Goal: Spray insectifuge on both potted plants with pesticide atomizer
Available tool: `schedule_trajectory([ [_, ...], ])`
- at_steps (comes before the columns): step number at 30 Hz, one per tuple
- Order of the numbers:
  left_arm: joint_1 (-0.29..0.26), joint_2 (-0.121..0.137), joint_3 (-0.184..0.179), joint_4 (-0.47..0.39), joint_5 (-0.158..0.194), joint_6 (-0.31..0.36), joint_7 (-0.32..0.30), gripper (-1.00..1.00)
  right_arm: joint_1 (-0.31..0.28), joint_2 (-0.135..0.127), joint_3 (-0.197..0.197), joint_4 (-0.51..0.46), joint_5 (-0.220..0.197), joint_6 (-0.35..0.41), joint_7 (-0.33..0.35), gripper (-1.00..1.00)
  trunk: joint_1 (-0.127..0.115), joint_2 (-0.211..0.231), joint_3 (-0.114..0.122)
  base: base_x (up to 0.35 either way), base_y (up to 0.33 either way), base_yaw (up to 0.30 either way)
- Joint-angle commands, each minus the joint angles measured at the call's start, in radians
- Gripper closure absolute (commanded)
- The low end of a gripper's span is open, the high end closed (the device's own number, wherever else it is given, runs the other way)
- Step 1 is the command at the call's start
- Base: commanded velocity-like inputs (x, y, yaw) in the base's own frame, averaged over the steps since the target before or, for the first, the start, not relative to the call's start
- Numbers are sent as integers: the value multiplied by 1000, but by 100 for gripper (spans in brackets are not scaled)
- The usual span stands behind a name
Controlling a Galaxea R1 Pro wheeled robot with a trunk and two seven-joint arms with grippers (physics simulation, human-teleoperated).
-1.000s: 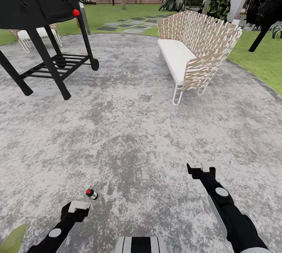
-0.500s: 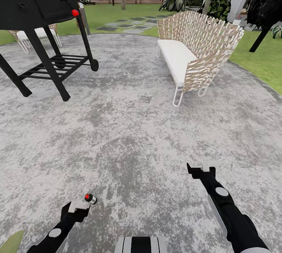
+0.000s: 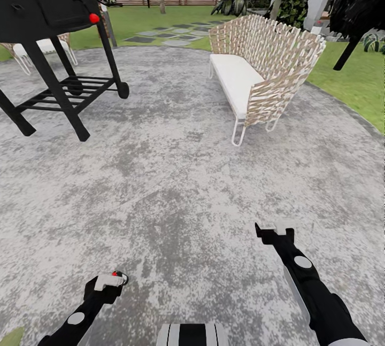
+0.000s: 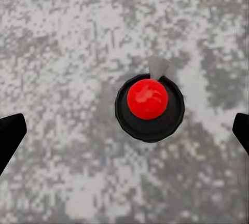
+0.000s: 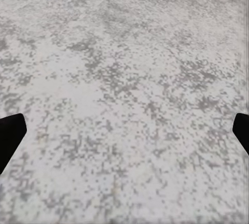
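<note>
Spread wide over bare patio, both grippers, atomizer centred between the left's 2 fingertips.

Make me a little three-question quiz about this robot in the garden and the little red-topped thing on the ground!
1. True or false: the atomizer stands on the grass.
2. Which gripper is over the atomizer? A) left gripper B) right gripper
3. Fill in: the woven bench has a ____ seat cushion.

Key:
1. False. It stands on the mottled grey patio.
2. A. The left wrist view looks straight down on its red top, with the fingers spread wide to either side and not touching it.
3. White.
</note>
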Motion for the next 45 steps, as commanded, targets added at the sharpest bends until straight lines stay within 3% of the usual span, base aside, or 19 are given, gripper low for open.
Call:
schedule_trajectory([
  [1, 0, -1, 8, 0, -7, -4, -6, -100, 0, 0, 0, -2, 1, 6, 0, -100, 0, 0, -1, 1, 0, -37],
  [3, 0, -1, 8, 0, -7, -4, -6, -100, 0, 0, 0, -2, 1, 6, 0, -100, 0, 0, -1, 1, 0, -21],
  [15, 0, -1, 8, 0, -7, -11, -6, -100, 0, 0, 0, -2, 1, 6, 0, -100, 5, -3, -58, 0, 0, -2],
  [45, 0, -2, 8, 0, -8, -13, -6, -100, 0, 1, 0, -2, 1, 6, 0, -100, 5, -3, -61, 34, 0, 0],
])
